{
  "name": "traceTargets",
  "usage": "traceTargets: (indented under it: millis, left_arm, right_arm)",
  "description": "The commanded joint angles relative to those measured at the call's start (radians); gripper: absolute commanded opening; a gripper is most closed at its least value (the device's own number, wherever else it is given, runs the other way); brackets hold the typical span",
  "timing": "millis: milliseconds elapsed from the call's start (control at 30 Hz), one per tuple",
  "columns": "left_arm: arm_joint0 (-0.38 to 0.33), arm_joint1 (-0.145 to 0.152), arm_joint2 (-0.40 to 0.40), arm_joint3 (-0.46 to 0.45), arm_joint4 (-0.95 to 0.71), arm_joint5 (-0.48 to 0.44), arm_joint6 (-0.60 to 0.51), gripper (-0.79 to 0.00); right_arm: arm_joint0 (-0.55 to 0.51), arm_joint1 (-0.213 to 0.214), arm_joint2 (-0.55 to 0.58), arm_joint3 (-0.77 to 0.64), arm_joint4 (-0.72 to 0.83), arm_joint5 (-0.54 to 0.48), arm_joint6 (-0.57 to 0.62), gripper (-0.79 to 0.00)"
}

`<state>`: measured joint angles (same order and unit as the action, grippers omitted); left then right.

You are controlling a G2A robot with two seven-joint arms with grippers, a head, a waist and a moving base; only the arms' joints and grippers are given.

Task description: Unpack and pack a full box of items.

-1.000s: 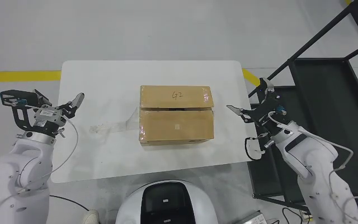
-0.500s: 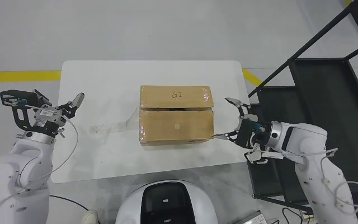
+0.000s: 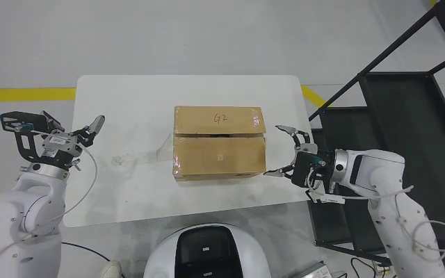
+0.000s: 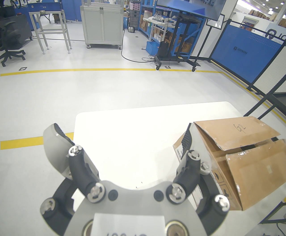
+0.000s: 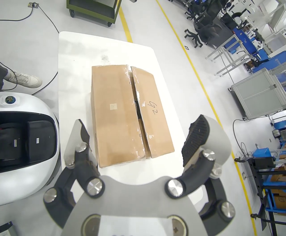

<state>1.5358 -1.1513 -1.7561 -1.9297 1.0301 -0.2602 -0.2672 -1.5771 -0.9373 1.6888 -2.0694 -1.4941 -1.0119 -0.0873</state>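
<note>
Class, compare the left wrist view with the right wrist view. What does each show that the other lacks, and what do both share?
Left wrist view, not the right: the open left gripper and a blue panel beyond the table.
Right wrist view, not the left: the open right gripper and a green cart.
Both: the box on the table, its flaps shut with a narrow gap between them, and a yellow floor line.

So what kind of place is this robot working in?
Most likely a factory or warehouse workshop: yellow floor lines, blue storage shelves and a metal-frame cart stand in the wide open hall.
</note>
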Motion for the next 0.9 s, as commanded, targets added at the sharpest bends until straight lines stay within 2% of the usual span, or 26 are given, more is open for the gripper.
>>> traceTargets:
  millis: [0, 133, 400, 533, 633, 700, 800, 867]
  left_arm:
    - [0.000, 0.000, 0.000, 0.000, 0.000, 0.000, 0.000, 0.000]
    - [0.000, 0.000, 0.000, 0.000, 0.000, 0.000, 0.000, 0.000]
    - [0.000, 0.000, 0.000, 0.000, 0.000, 0.000, 0.000, 0.000]
    - [0.000, 0.000, 0.000, 0.000, 0.000, 0.000, 0.000, 0.000]
    - [0.000, 0.000, 0.000, 0.000, 0.000, 0.000, 0.000, 0.000]
    - [0.000, 0.000, 0.000, 0.000, 0.000, 0.000, 0.000, 0.000]
    - [0.000, 0.000, 0.000, 0.000, 0.000, 0.000, 0.000, 0.000]
    - [0.000, 0.000, 0.000, 0.000, 0.000, 0.000, 0.000, 0.000]
  right_arm:
    - [0.003, -0.001, -0.010, 0.002, -0.016, 0.027, 0.012, 0.000]
    - [0.047, 0.004, -0.056, 0.016, -0.137, 0.026, -0.030, 0.000]
    - [0.140, 0.021, -0.169, 0.174, -0.452, 0.114, -0.274, 0.000]
    - [0.175, 0.028, -0.221, 0.247, -0.552, 0.149, -0.375, 0.000]
    - [0.209, 0.042, -0.266, 0.285, -0.681, 0.170, -0.505, 0.000]
    - [0.225, 0.053, -0.276, 0.310, -0.755, 0.230, -0.629, 0.000]
    - [0.223, 0.068, -0.265, 0.349, -0.795, 0.252, -0.750, 0.000]
    - [0.220, 0.074, -0.256, 0.365, -0.797, 0.228, -0.768, 0.000]
